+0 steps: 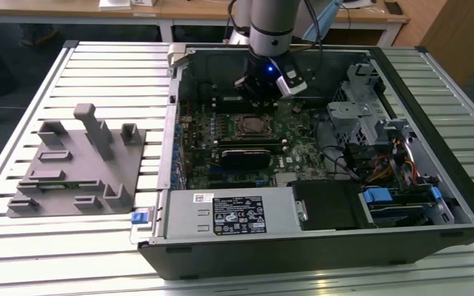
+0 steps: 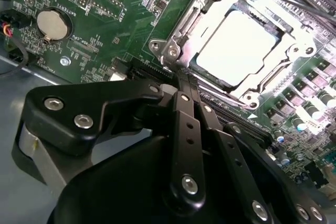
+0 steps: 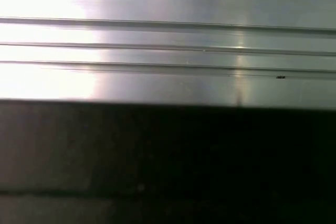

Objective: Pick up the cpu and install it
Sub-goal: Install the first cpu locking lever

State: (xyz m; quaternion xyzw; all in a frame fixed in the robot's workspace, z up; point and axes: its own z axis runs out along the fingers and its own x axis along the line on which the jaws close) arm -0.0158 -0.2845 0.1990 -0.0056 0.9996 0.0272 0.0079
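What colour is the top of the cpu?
Silvery white; the cpu shows best in the second wrist view, seated in the socket.

gripper [image 2: 181,90] fingertips: hidden behind its own linkage, second wrist view | cpu [image 2: 236,43] edges: under socket frame [image 2: 181,51] | arm [image 1: 271,18]: cut by exterior view's top edge | slatted metal surface [image 3: 168,40]: blurred, first wrist view

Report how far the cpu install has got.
Looks done: the cpu lies inside the socket frame on the motherboard, its silvery top facing up in the second wrist view. In hand: nothing seen held; the gripper hangs above the board, just behind the socket. Left: whether the socket is latched cannot be told.
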